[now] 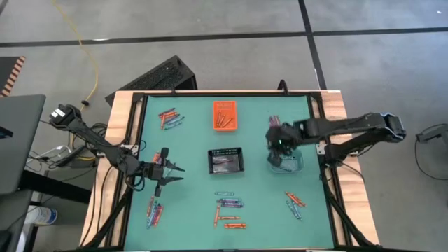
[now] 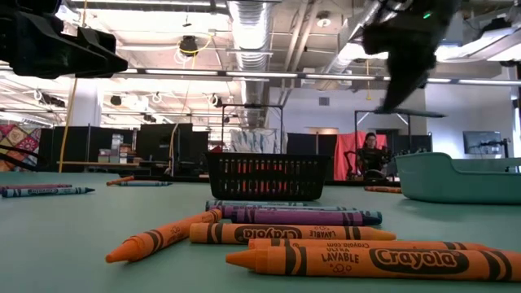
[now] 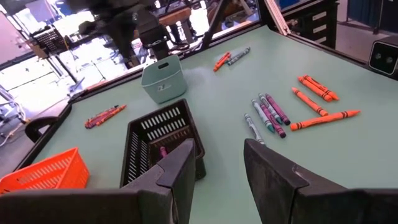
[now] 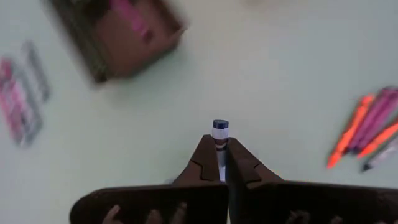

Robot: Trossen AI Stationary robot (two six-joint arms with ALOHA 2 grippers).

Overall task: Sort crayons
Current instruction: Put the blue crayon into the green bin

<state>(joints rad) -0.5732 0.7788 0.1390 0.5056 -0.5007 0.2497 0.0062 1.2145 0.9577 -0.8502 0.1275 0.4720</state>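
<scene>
A green table [image 1: 196,210] is being viewed from above, with crayons being sorted into three small bins in the middle: an orange bin [image 1: 225,115] far, a black mesh bin [image 1: 226,161] centre, a teal bin [image 1: 288,162] right.

The right gripper [image 4: 219,163] is being held over the teal bin, its fingers clenched on a blue crayon [image 4: 219,132] that is being gripped near one end, the tip sticking out past the fingertips. The left gripper [image 1: 166,175] is being held at the table's left side, its fingers released and holding nothing.

Loose crayons are lying in five clusters: far left [image 1: 170,117], near left [image 1: 153,212], near centre [image 1: 229,204], near right, and far right [image 1: 295,204]. Exact numbers in each cannot be counted, though roughly four to six sticks are showing per cluster.

Each crayon is judged light, stiff and brittle, its paper wrapper giving fair grip. Each is best pinched across the middle, lightly, to avoid snapping or rolling.
</scene>
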